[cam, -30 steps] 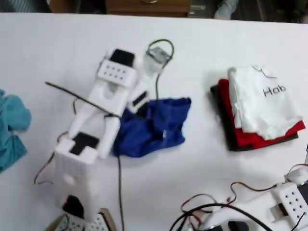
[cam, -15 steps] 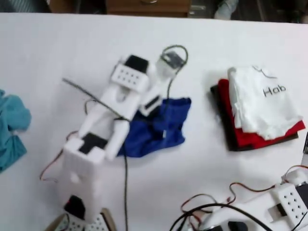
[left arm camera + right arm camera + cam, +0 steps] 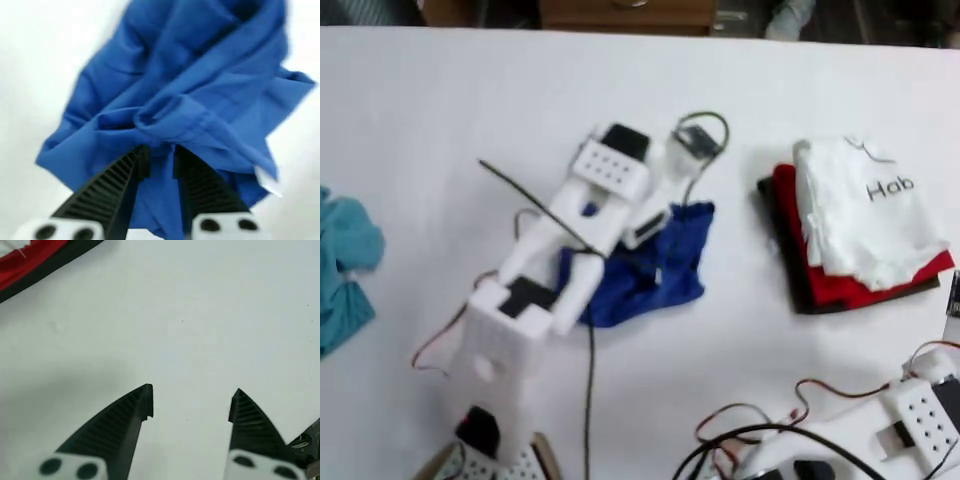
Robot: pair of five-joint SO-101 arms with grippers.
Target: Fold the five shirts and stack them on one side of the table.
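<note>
**Blue shirt bunches toward the stack**

Over the last second the left arm swings toward the stack, bunching the blue shirt mid-desk. The stack and the teal shirt stay put. The left wrist view shows the left pincer nipped tight on a blue fold. The right wrist view shows the right pincer gaping, holding nothing, over desk near the stack's edge.

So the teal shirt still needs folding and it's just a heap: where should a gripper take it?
Probably pinch a raised wrinkle on the edge of the teal shirt that faces the blue shirt, coming down from the middle of the table. The heap is crumpled there, so cloth stands up to bite.
</note>
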